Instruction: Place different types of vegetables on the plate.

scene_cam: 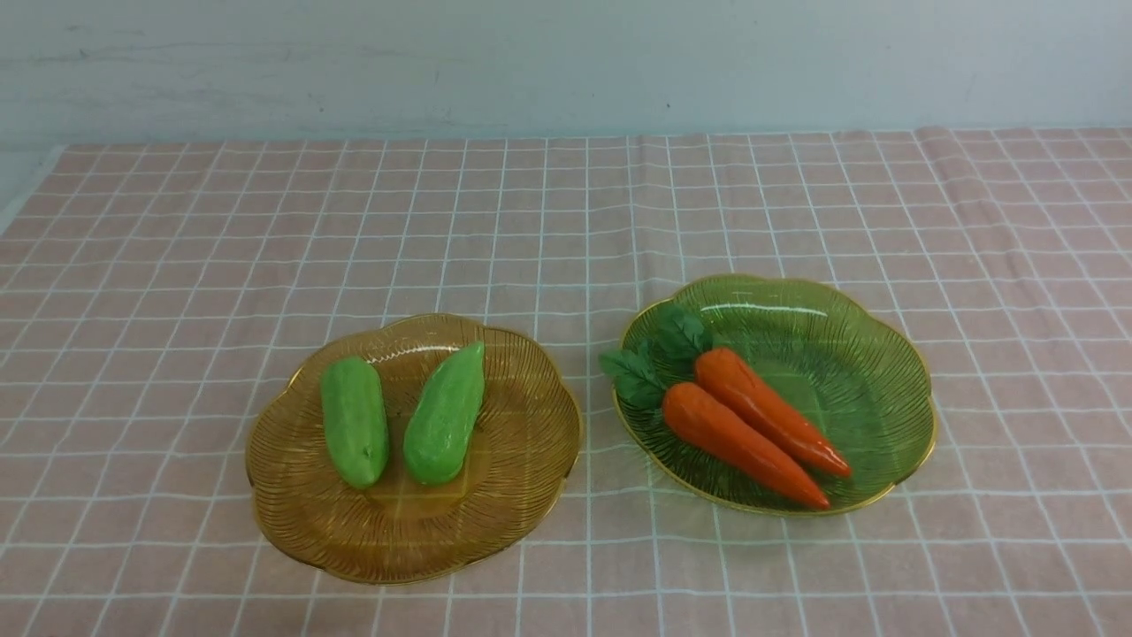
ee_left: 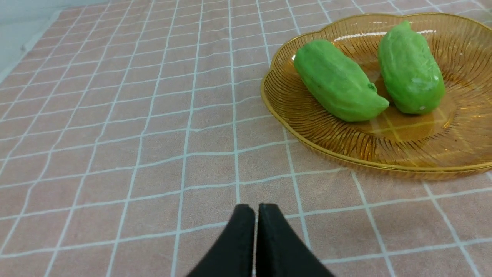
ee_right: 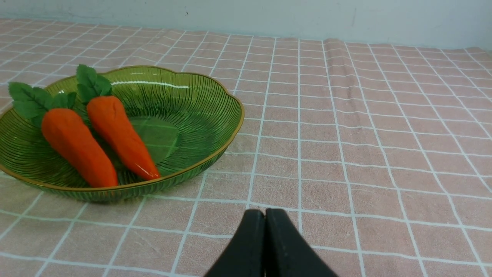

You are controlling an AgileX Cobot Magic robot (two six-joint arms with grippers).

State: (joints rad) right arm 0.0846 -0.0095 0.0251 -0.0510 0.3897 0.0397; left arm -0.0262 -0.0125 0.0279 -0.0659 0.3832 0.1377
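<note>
Covering the table, a pink checked cloth (scene_cam: 566, 221) runs back to a pale wall (scene_cam: 566, 62), and its far-left edge shows where the table ends beside the wall. Taking the amber plate (scene_cam: 292, 522) as landmark: wide bare cloth lies behind it up to the wall, and more to its left. To its right, apart by a narrow strip of cloth, sits the green plate (scene_cam: 849, 327), with bare cloth beyond it and a raised fold in the cloth farther back on that side.

On the amber plate lie two light green gourds, the left gourd (scene_cam: 355, 421) and the right gourd (scene_cam: 446, 414), stubby and matte, close at their near ends and splayed apart at the far ends. On the green plate lie two orange carrots, the nearer carrot (scene_cam: 738, 442) and the farther carrot (scene_cam: 768, 409), side by side and touching, leafy dark tops toward the amber plate, tips toward the near right rim.

The left gripper (ee_left: 256, 209) hangs over bare cloth near the amber plate, fingers pressed together, holding nothing. The right gripper (ee_right: 265, 215) is likewise closed and empty over cloth near the green plate.
</note>
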